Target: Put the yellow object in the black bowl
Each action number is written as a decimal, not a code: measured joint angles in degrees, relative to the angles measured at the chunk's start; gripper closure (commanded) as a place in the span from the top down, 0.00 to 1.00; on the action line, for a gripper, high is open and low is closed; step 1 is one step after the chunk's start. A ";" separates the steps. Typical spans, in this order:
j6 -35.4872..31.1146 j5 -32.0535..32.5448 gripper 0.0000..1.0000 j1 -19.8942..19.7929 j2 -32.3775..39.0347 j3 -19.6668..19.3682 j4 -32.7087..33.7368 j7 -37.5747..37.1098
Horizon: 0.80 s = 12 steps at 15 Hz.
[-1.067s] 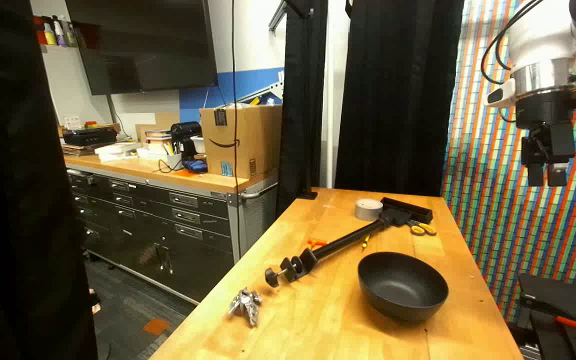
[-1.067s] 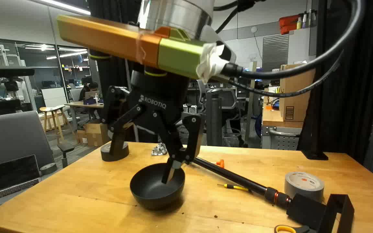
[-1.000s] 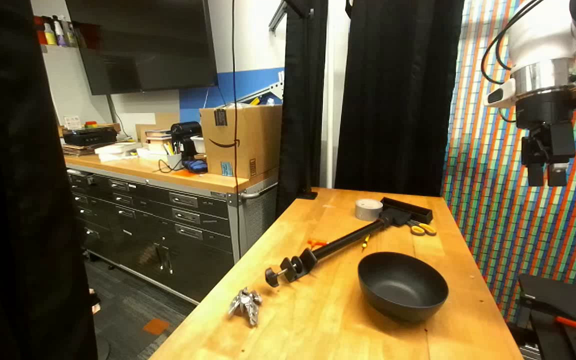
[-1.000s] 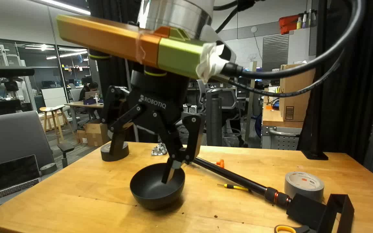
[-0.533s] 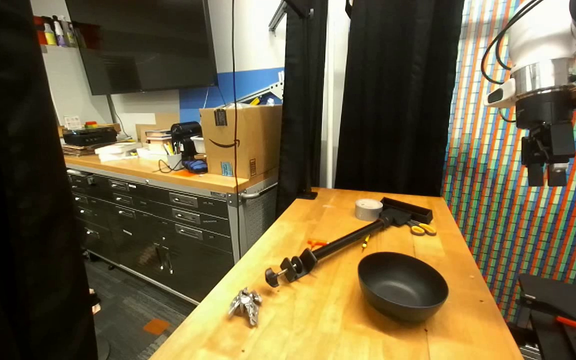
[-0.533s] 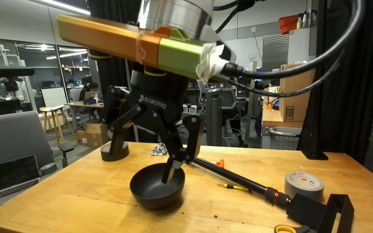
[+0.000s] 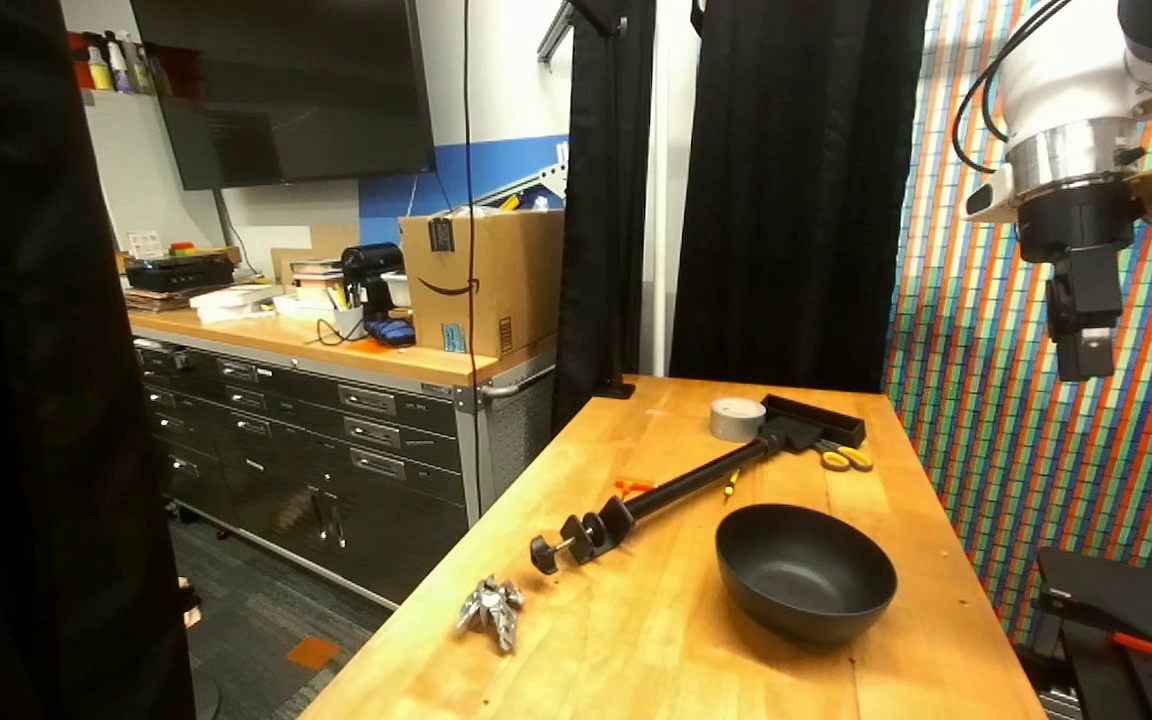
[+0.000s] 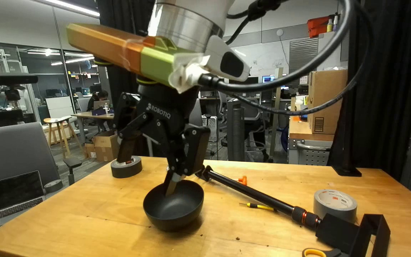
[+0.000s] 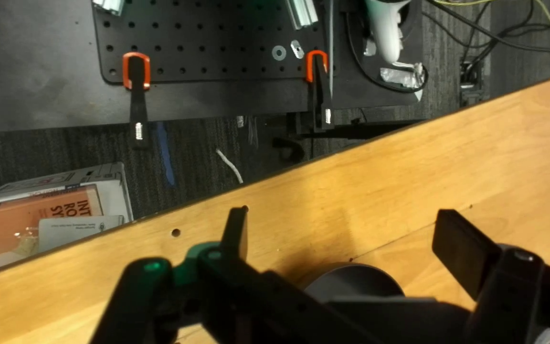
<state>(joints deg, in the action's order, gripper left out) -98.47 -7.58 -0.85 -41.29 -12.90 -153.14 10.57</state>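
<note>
White arm [image 7: 1061, 75], silver collar [image 8: 184, 26], black ROBOTIQ-lettered gripper [image 8: 147, 173], black cables [image 8: 262, 87]

The desk [image 7: 636, 640] is wood, smooth with a soft sheen; the black bowl [image 7: 804, 575] is smooth and matt; the yellow object [image 8: 262, 206] looks like plastic, its thin tip too small to judge; the small gadget [image 7: 492, 606] is shiny bare metal; the rod [image 8: 252, 192] shows a satin gloss along its length; the curtain [image 7: 796, 200] is dull cloth; the carton [image 7: 514, 285] is matt cardboard; the tool [image 8: 146, 175] looks mostly matt; the arm's collar [image 8: 182, 26] is polished metal.
</note>
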 measured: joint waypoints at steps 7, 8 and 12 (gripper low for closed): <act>-10.01 -7.68 1.00 -0.82 6.74 4.83 3.81 -12.99; -11.75 -8.62 1.00 -1.17 8.08 5.29 4.85 -15.20; -18.70 -10.79 1.00 -2.49 13.76 7.16 9.37 -24.33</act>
<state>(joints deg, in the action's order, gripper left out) -117.17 -18.36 -3.35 -27.53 -5.73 -143.77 -13.76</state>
